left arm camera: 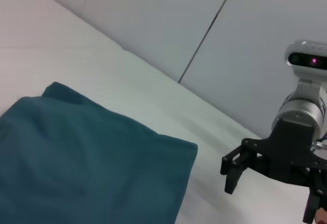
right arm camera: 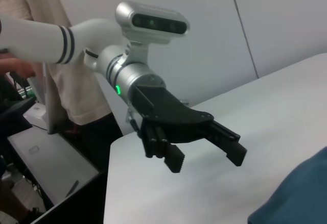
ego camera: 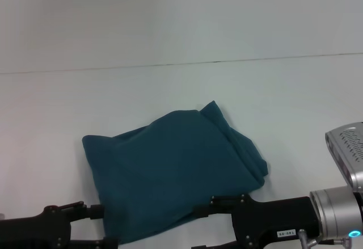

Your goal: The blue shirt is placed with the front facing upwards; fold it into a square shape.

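**Desk:** Where's the garment from your seat?

**Operator:** On my head view the blue shirt lies folded into a rough, wrinkled block on the white table, just below centre, its long axis running from about 8 o'clock toward 2 o'clock. No lettering shows on the face that is up.

**Desk:** And the arms?

**Operator:** Both sit at the near edge. The left gripper is at 7 o'clock of the cloth, its tips right at the fabric edge. The right gripper is at 5 o'clock, also at the shirt's near edge. From the head I can't judge either pincer.

**Desk:** Do the wrist cameras help?

**Operator:** Yes, each one shows the other arm. In my right wrist view the left gripper hangs above bare table, fingers spread, nothing between them. In my left wrist view the right gripper is spread too, beside the shirt's corner and not touching it. The right wrist view also catches a person standing behind the table.
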`<control>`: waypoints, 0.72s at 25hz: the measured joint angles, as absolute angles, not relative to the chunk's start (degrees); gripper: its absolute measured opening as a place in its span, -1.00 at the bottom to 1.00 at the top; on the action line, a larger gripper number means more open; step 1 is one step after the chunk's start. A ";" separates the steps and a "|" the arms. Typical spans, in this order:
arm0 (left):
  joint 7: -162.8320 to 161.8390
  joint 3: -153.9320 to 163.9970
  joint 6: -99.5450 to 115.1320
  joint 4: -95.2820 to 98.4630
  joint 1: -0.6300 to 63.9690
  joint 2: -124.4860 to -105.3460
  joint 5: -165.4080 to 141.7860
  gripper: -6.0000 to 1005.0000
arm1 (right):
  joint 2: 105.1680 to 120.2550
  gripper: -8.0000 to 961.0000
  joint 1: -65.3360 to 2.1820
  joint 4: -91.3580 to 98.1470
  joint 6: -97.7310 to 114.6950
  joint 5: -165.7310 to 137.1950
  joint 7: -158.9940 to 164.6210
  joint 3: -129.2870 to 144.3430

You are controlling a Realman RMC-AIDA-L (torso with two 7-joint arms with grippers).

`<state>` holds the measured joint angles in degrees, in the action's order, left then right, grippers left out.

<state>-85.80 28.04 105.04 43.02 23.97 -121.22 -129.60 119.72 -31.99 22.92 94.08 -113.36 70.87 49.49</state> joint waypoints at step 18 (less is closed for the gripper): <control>-86.75 27.44 103.95 42.67 24.48 -121.50 -129.07 0.89 | 119.70 0.90 -31.33 22.07 92.57 -110.24 71.21 48.69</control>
